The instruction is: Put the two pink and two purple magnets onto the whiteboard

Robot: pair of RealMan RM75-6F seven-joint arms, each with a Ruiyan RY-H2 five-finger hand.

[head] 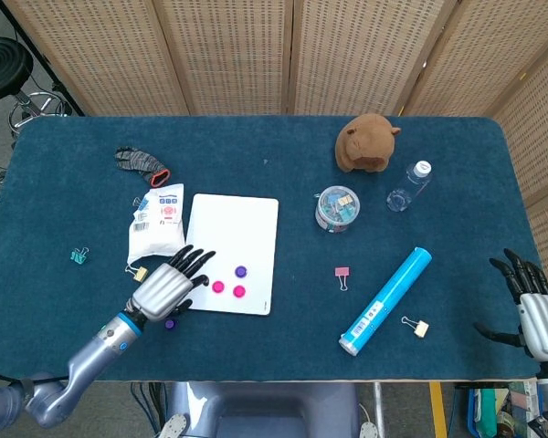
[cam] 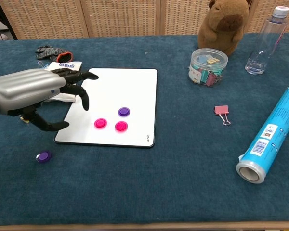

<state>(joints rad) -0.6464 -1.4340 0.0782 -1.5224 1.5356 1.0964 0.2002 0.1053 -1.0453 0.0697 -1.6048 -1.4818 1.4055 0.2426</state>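
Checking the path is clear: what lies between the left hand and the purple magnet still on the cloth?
Nothing. In the chest view, only bare blue cloth separates the open left hand from the purple magnet lying below it, off the whiteboard.

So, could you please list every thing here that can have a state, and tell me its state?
Whiteboard: flat on the table, three magnets on it.
Pink magnets: both on the whiteboard.
Purple magnet: on the whiteboard.
Other purple magnet: on the table, off the whiteboard.
Left hand: open, empty.
Right hand: open, empty.
Bottle: upright, capped.
Clip jar: upright, lid on.
Blue roll: lying down.
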